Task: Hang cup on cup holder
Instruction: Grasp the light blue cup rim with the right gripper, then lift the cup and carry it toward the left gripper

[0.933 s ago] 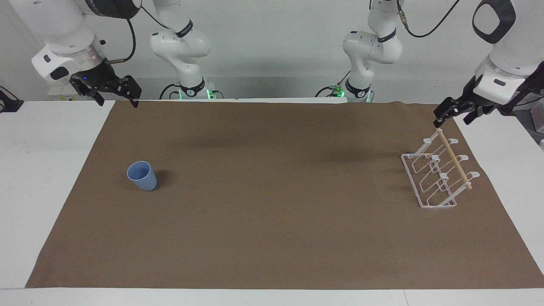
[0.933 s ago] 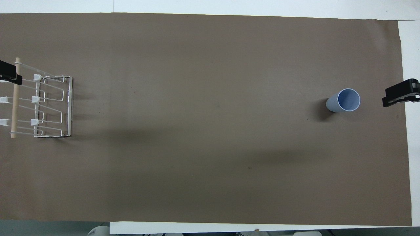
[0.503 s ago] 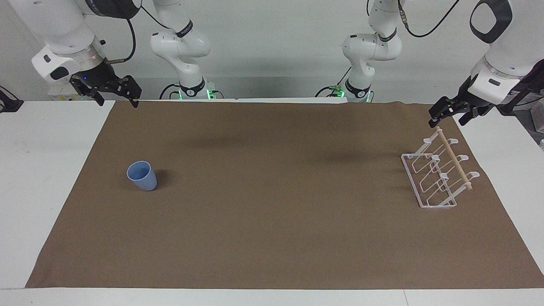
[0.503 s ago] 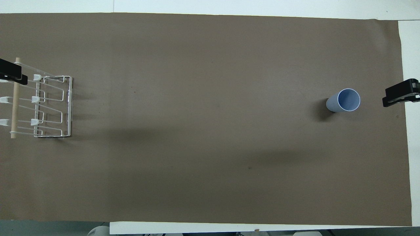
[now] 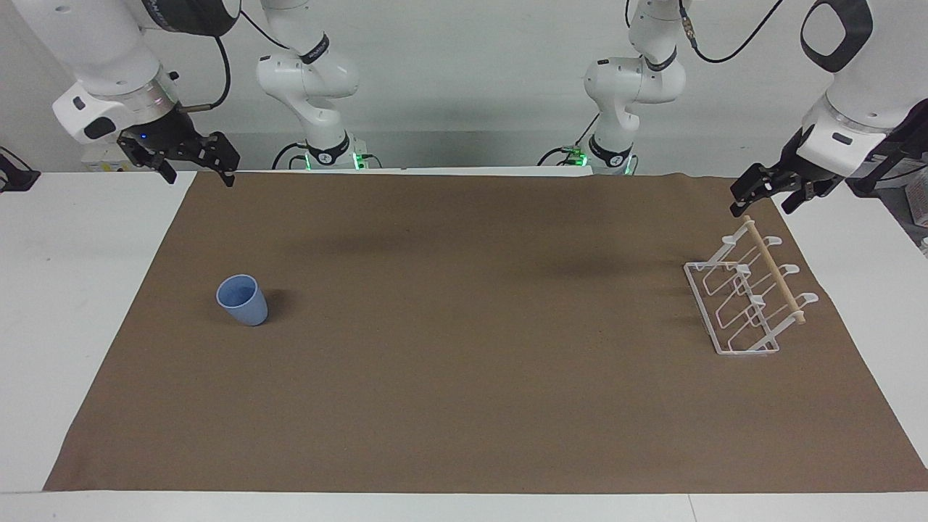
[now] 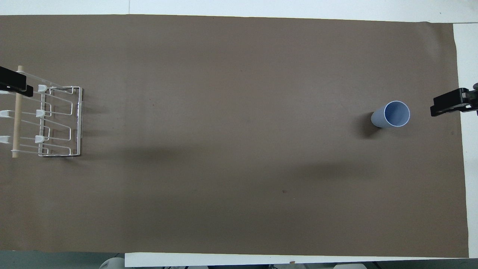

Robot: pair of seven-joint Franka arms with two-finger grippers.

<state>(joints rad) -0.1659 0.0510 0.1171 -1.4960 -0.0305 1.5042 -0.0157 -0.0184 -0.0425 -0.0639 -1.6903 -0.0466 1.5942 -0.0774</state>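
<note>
Presently the cup (image 5: 243, 300) stands upright on the mat (image 5: 464, 406) toward the right arm's end, well apart from the holder (image 5: 747, 293), and we judge it light, rigid and slippery, best pinched across its rim by the right gripper (image 5: 194, 161), open and empty; the left gripper (image 5: 767, 192), also open, waits over the holder.

Overhead, I see only the tips of the left gripper (image 6: 13, 83) and right gripper (image 6: 450, 105); the frame edges cut the rest. The cup holder (image 6: 48, 121) loses its outer prong ends at the edge too.
</note>
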